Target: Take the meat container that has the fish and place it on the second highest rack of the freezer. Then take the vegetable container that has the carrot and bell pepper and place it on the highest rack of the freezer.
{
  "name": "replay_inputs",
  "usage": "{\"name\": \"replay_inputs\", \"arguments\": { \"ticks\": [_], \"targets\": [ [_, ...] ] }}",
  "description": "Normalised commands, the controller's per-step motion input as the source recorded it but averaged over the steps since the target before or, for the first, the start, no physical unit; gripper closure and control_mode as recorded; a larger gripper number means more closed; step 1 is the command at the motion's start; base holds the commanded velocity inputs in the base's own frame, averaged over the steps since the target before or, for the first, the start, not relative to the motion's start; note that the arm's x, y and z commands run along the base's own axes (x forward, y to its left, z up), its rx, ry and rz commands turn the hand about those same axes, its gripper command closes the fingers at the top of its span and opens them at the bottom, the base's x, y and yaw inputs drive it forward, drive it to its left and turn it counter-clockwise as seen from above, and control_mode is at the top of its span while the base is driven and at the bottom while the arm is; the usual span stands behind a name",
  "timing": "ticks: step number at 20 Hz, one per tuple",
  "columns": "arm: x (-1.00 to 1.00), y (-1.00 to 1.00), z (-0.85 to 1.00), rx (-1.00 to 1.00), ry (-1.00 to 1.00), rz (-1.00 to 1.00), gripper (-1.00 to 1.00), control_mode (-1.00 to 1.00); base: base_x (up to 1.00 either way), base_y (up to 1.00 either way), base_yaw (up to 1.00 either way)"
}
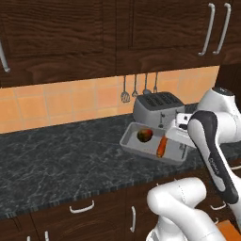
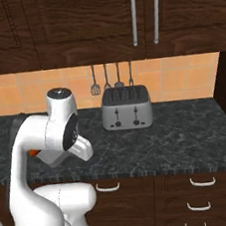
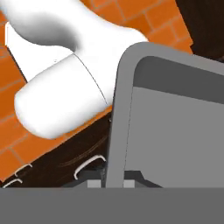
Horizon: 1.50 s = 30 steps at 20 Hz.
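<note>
— Where's the shallow grey rectangular tray?

— Lifted clear of the black marbled stone counter, tilted, just in front of the silver four-slot toaster. A rounded red-orange bell pepper and a slim orange carrot lie inside it, slightly apart.

— And the white arm's two-finger gripper?

— Pinched onto the tray's right rim. From the hand's own view, the dark fingertips sit either side of the grey wall, pressed nearly together.

— What's behind?

— An orange tiled wall with metal utensils hanging, under dark wooden cabinets.
</note>
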Motion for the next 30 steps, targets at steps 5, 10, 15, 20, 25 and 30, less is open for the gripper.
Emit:
{"name": "replay_inputs", "arguments": {
  "ticks": [5,10,15,20,25,30],
  "targets": [
    [-0.31,-0.34,0.78,0.02,-0.04,0.39,1.00,-1.00,0.00,0.00,0.00],
    [-0.35,-0.20,0.63,-0.12,-0.03,0.21,1.00,-1.00,0.00,0.00,0.00],
    [-0.26,0.00,0.10,-0.04,-0.02,0.02,1.00,-1.00,0.00,0.00,0.00],
    [0.00,0.00,0.00,0.00,0.00,0.00,1.00,1.00,0.00,0.00,0.00],
    [0.00,0.00,0.00,0.00,0.00,0.00,1.00,1.00,-0.72,0.00,0.00],
    [0.00,0.00,0.00,0.00,0.00,0.00,1.00,1.00,-0.33,-0.10,-0.17]
  ]
}}
